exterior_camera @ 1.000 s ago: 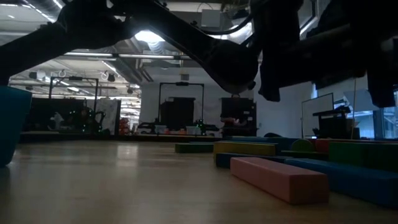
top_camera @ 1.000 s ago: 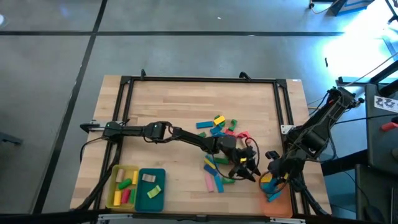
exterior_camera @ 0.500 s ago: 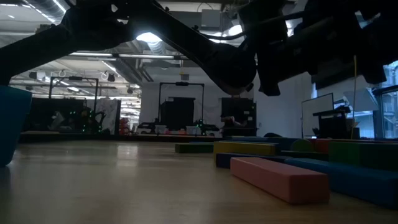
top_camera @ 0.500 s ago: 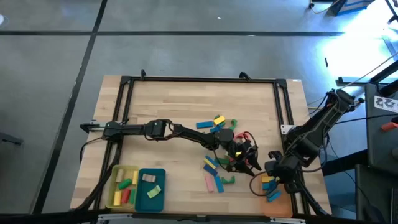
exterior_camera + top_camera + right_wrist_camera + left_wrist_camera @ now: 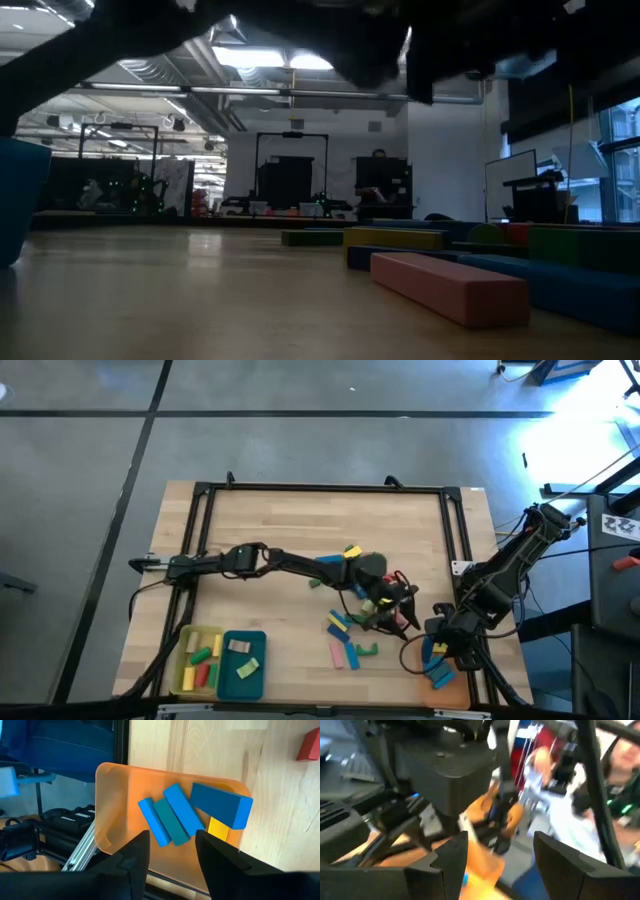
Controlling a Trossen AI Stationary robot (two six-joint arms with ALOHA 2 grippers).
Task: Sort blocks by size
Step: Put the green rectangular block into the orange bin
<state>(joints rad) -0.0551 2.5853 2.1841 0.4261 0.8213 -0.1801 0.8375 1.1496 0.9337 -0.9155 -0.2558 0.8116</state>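
Note:
Loose blocks [image 5: 345,630] in blue, yellow, green, red and pink lie on the wooden table right of its middle; a pink bar [image 5: 450,288] lies nearest in the low view. My left gripper [image 5: 400,613] hovers over the right end of this scatter, open and empty [image 5: 500,855], facing my right arm. My right gripper [image 5: 438,637] is open and empty [image 5: 172,852] above the orange tray [image 5: 115,805] at the near right corner. Several blue blocks [image 5: 175,815] and a yellow one [image 5: 217,829] lie flat in the tray.
A yellow tray [image 5: 183,678] and a teal tray [image 5: 243,682] with a few blocks stand at the near left. A black frame [image 5: 320,488] runs round the table. A red block [image 5: 310,745] lies on the wood beyond the orange tray. Bare wood fills the far left.
My left gripper has risen from just above the blocks and gone a little toward the table's far edge; in the low view its dark bulk has lifted toward the top of the picture. The blocks on the table have stayed where they were.

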